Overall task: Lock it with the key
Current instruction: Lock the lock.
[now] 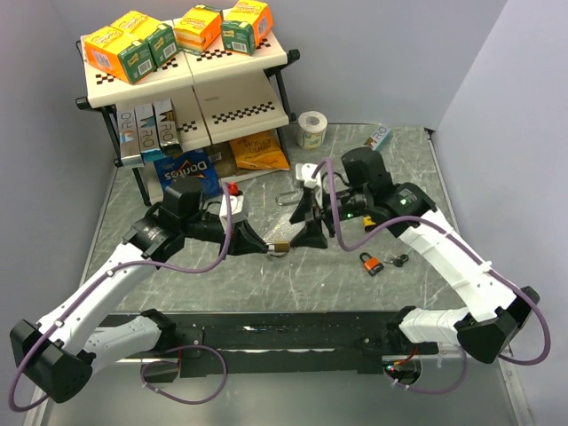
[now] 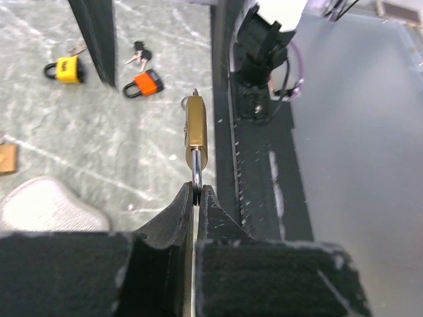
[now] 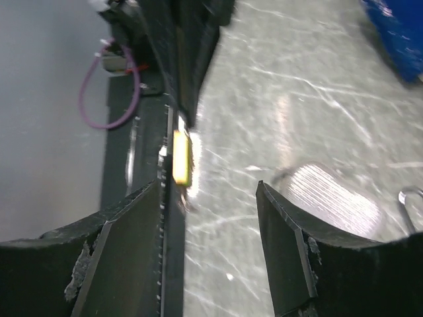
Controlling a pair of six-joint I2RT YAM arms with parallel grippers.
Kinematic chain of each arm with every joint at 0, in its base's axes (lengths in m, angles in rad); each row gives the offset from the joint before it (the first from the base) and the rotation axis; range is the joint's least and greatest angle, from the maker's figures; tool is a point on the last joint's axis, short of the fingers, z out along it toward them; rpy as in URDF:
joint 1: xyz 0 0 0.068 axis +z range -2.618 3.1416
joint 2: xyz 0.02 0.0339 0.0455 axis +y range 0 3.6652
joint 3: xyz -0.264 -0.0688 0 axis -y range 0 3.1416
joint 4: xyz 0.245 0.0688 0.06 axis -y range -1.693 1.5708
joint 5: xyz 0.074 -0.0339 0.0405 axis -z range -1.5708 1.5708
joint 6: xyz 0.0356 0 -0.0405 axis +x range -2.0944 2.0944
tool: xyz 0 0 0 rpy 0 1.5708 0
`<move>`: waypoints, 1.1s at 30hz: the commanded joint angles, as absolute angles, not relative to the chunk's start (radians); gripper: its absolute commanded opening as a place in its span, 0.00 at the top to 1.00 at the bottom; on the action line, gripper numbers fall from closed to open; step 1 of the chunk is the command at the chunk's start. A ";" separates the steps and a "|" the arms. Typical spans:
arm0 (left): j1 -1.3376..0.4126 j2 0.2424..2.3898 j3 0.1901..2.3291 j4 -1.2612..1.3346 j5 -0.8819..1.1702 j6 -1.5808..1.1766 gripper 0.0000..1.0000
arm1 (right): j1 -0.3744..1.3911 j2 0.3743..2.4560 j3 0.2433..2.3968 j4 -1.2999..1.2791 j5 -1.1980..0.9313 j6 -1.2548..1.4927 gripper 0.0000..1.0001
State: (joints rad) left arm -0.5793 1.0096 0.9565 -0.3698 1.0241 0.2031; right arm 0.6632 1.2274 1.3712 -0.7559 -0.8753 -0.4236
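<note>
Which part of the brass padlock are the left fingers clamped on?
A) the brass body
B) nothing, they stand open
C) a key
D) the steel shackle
D: in the left wrist view the left fingers are shut on the silver shackle, and the body of the brass padlock sticks out beyond them, free of the pads.

Grey marbled table (image 1: 306,286), pale walls (image 1: 399,53), two-tier shelf (image 1: 235,99).

Padlocks: three – brass padlock (image 2: 195,129), orange padlock (image 2: 145,84), yellow padlock (image 2: 66,69). Key bunches (image 2: 139,54): two. Orange-green boxes (image 1: 197,28): four, top shelf (image 1: 182,73), 11 o'clock. Snack bags (image 1: 186,170): two. Toilet paper roll (image 1: 311,130): one, 12 o'clock.
</note>
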 commanded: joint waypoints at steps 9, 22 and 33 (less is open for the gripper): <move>-0.548 0.986 1.029 -0.457 1.092 0.337 0.99 | 0.637 1.269 1.440 -0.854 -0.934 -0.526 0.41; -0.548 0.996 1.025 -0.433 1.088 0.328 0.99 | 0.698 1.299 1.425 -0.885 -0.911 -0.552 0.58; -0.546 1.003 1.023 -0.403 1.068 0.308 0.99 | 0.696 1.304 1.414 -0.928 -0.904 -0.574 0.89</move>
State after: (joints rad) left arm -0.5529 1.0100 0.9825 -0.4721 1.0409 0.3096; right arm 0.6914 1.2984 1.3895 -0.9092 -0.8955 -0.5480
